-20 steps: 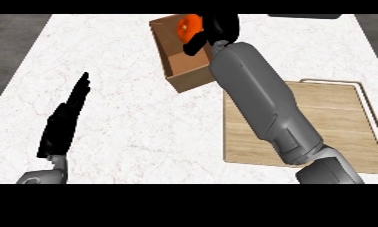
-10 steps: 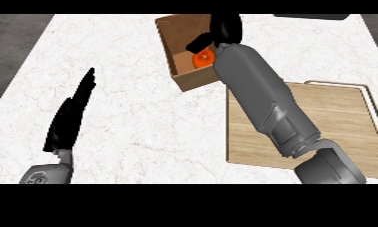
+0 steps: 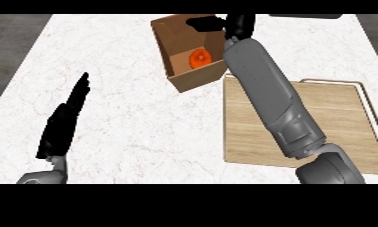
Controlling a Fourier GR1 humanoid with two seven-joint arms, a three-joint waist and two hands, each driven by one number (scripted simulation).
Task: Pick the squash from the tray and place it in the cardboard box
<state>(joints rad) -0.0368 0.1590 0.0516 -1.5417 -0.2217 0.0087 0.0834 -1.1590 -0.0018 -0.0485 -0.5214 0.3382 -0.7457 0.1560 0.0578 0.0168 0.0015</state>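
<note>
An orange squash [image 3: 198,59] lies inside the brown cardboard box [image 3: 176,38] at the counter's far middle. My right hand [image 3: 221,23] is above the box's far right corner, fingers spread and straight, apart from the squash. Its grey forearm runs down across the wooden tray [image 3: 332,121], which lies at the right. My left hand [image 3: 65,119] stands at the lower left with straight fingers pointing up, holding nothing.
The white marble counter [image 3: 133,121] spreads between the left hand and the tray. A dark strip [image 3: 15,46] borders the counter's left edge. A dark object [image 3: 306,16] shows at the far right edge.
The squash has left my right hand and now lies in the box. The hand has opened and risen toward the box's far side. The left hand is almost unmoved.
</note>
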